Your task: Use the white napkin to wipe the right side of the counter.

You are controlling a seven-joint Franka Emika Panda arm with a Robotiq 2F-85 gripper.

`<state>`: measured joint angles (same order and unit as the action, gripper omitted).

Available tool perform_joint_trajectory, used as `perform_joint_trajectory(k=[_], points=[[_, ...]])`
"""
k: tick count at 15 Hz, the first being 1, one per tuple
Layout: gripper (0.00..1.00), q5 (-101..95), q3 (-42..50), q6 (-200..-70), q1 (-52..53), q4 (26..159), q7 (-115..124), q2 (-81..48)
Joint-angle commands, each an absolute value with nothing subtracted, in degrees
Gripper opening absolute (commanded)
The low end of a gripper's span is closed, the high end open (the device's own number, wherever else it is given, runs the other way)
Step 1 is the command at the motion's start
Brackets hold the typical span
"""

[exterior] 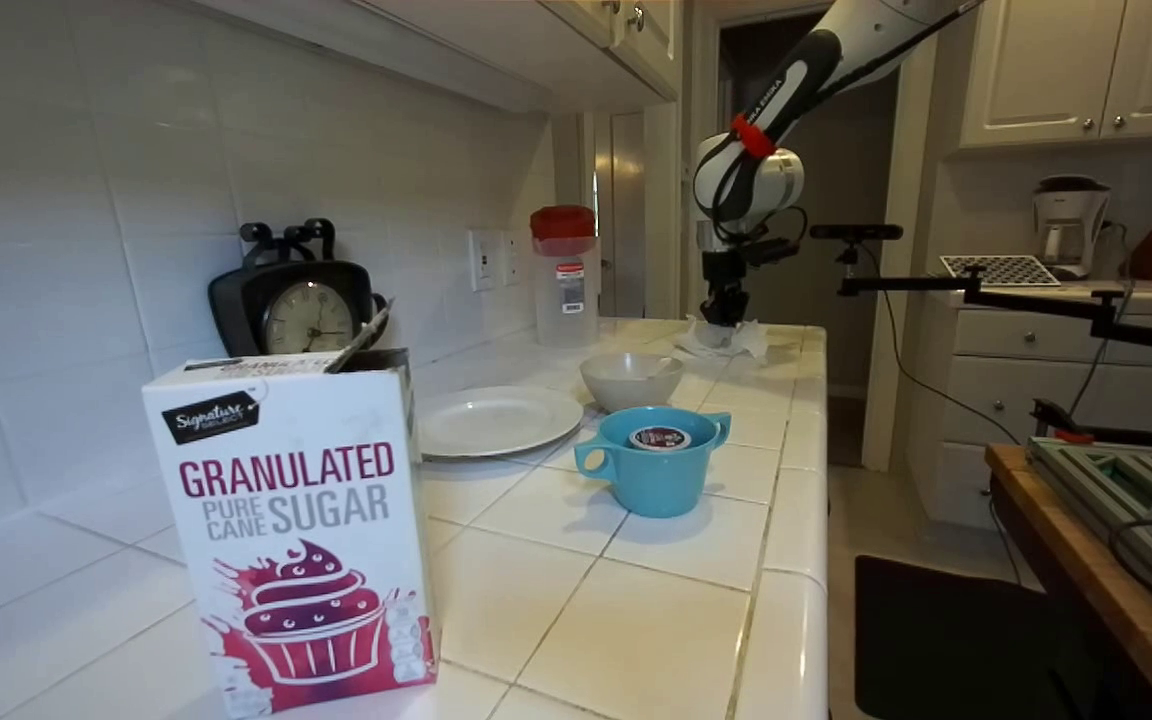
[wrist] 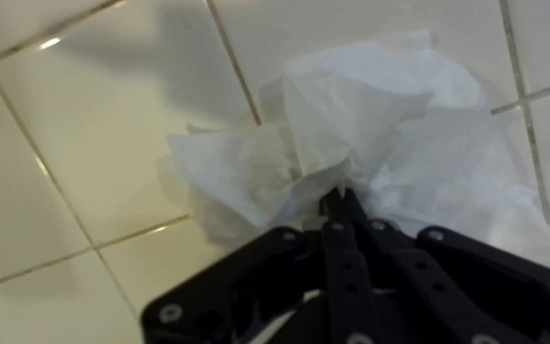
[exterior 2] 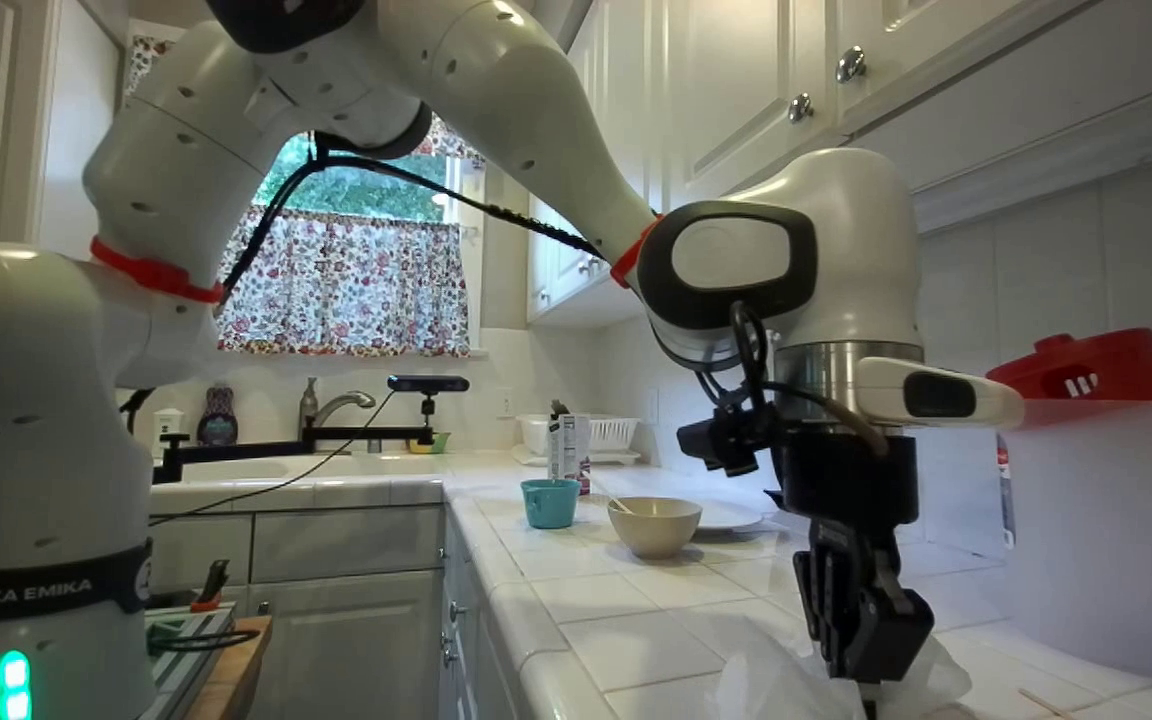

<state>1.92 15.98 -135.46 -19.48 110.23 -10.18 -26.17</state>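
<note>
The white napkin (wrist: 437,148) lies crumpled and partly spread on the tiled counter (wrist: 98,157). My gripper (wrist: 342,196) points down with its fingers closed together, and a fold of the napkin is pinched between the tips. In both exterior views the gripper (exterior: 724,316) (exterior 2: 868,686) is low over the counter (exterior: 636,620) (exterior 2: 616,640), with the napkin (exterior: 748,343) (exterior 2: 771,672) bunched around the fingertips. The part of the napkin under the fingers is hidden.
A red-lidded clear container (exterior: 566,290) (exterior 2: 1101,520) stands beside the gripper, near the wall. A bowl (exterior: 626,382) (exterior 2: 658,530), a white plate (exterior: 496,420), a turquoise cup (exterior: 661,480) (exterior 2: 548,503) and a sugar box (exterior: 296,540) stand farther along. A thin stick (exterior 2: 1044,700) lies near the container.
</note>
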Motion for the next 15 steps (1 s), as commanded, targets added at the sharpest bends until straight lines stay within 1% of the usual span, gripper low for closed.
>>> perform_joint_trajectory(k=[1, 6, 11, 15], points=[[0.00, 1.19, 15.67, -138.52, -19.58, 110.17, -6.43, -27.04], [0.00, 2.26, 13.75, -140.90, -19.09, 109.23, -5.04, -27.70], [0.00, 2.24, 11.54, -139.51, -17.58, 114.84, -6.75, -23.22], [0.00, -0.28, 13.30, -139.84, -17.15, 119.20, -6.21, -21.47]])
